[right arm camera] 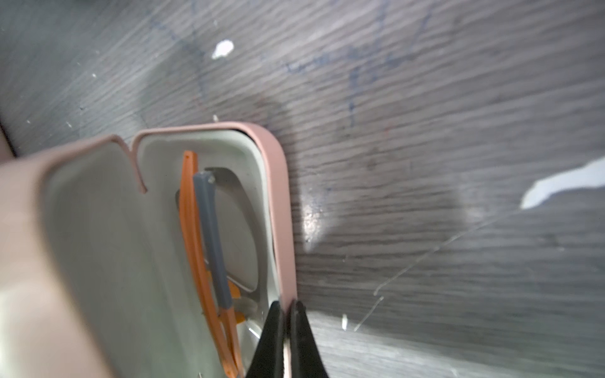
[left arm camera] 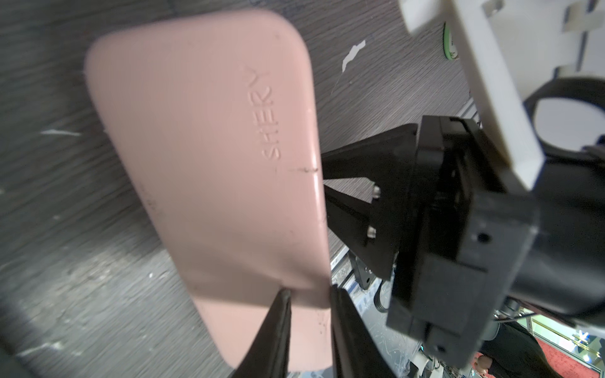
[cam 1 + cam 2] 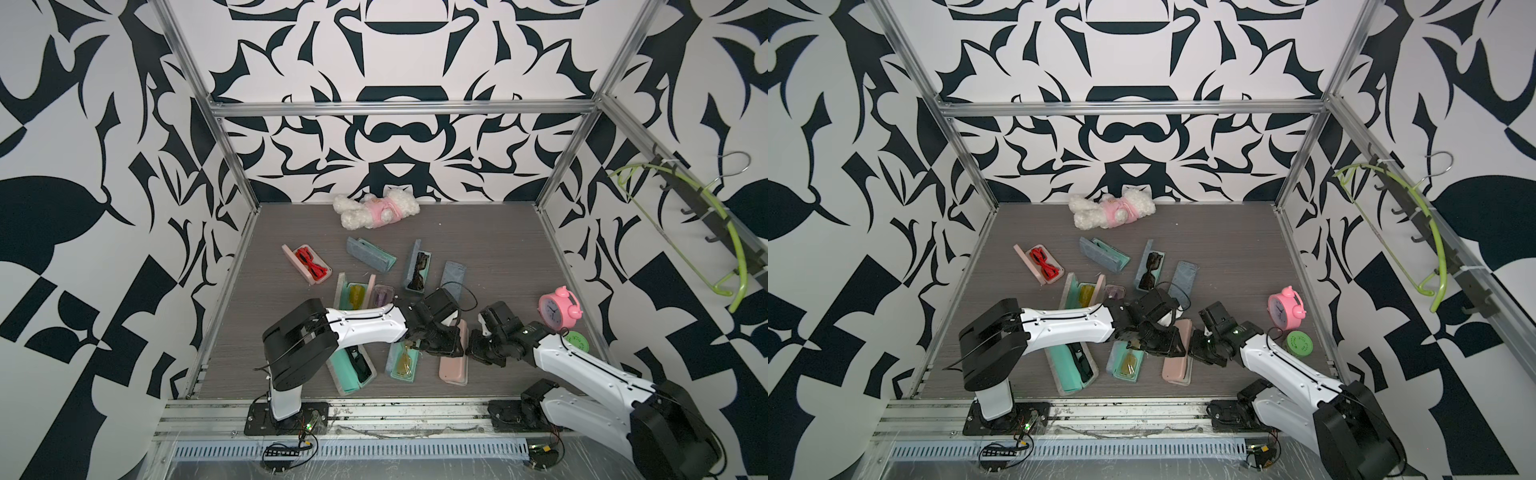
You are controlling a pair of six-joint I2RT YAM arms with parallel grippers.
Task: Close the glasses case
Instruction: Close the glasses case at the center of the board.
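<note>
Case: pink case (image 3: 454,357), near the front edge of the table (image 3: 498,249), right of middle, lying between my two grippers. An open case with yellow lenses (image 3: 404,360) lies just beside it.
Lid: not yet down. The right wrist view shows the pale lining and the glasses (image 1: 193,229) lying inside.
Left gripper (image 2: 309,291): jaws nipped on the lid's edge near one end, with the pink skin puckered between the tips.
Right gripper (image 1: 287,306): jaws clamped together on the thin rim of the tray's long wall.
Weight: light, I judge. One grip could drag the whole case across the table.
Stiffness: the shell looks hard under a soft skin that gives at the tips. The rim is thin, so a hard squeeze may mark it.
Surface: smooth and matte, and likely to slip under a flat push.
Fragile part: the glasses. An orange arm rides high by the hinge fold and may catch the lid.
Hold: keep the tray pinned by its rim on the free long side. Bear on the lid near its free long edge, away from the fold.
Risk: my right tips sit on the rim where the lid should land, so they look likely to block it.
</note>
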